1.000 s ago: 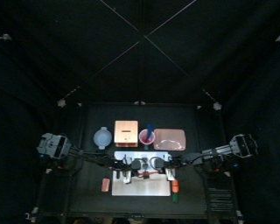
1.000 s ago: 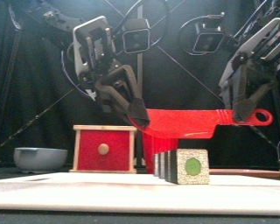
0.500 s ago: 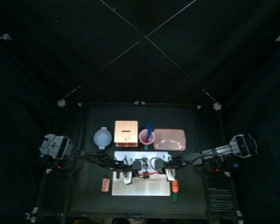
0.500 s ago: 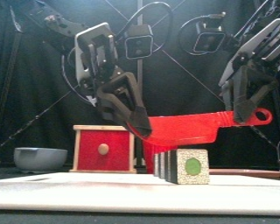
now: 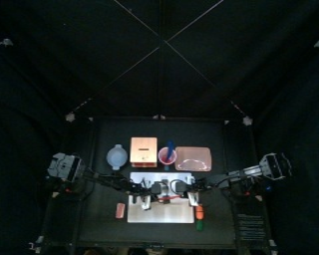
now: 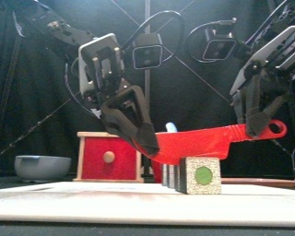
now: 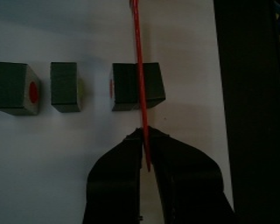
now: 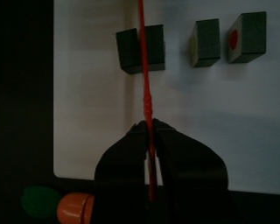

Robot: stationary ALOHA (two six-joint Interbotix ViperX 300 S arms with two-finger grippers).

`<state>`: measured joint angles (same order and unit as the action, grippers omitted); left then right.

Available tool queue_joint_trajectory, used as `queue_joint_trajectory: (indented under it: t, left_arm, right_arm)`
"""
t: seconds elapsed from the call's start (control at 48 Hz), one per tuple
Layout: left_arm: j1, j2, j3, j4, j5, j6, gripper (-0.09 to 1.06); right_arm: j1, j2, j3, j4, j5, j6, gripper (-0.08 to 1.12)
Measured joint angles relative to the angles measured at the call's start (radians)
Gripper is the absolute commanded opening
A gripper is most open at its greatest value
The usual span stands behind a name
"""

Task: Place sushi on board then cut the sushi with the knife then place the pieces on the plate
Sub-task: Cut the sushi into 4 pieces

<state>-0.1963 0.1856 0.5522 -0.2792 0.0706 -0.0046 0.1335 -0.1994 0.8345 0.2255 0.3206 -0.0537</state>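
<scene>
No writing, number, brand or sign can be read in any view. The sushi pieces [image 6: 202, 175] carry only a plain round spot on the end face. The red knife [image 6: 206, 140] and white board [image 6: 64, 205] bear no lettering.

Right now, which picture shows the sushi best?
The left wrist view: it looks down at a slant on the sushi, three separate blocks on the board, with the knife over the widest. The right wrist view shows much the same. The front view sees one end only; the top view, hardly anything.
</scene>
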Motion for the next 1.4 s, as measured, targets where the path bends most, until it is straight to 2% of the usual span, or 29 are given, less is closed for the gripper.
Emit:
queue_joint_trajectory:
  t: [0.396, 0.833, 1.083, 1.396]
  left_arm:
    - [0.0, 0.029, 0.0, -0.029, -0.005, 0.002, 0.5]
    - [0.0, 0.037, 0.012, -0.063, -0.006, 0.003, 0.5]
    - [-0.015, 0.037, 0.012, -0.08, -0.006, 0.002, 0.5]
    - [-0.017, 0.04, 0.025, -0.084, -0.009, 0.002, 0.5]
  right_arm:
    - [0.006, 0.067, 0.0, 0.014, -0.003, 0.002, 0.42]
    - [0.029, 0.08, 0.006, 0.075, -0.014, -0.002, 0.42]
    - [0.058, 0.084, 0.006, 0.112, -0.015, 0.003, 0.42]
    - [0.064, 0.126, 0.011, 0.12, -0.049, 0.002, 0.42]
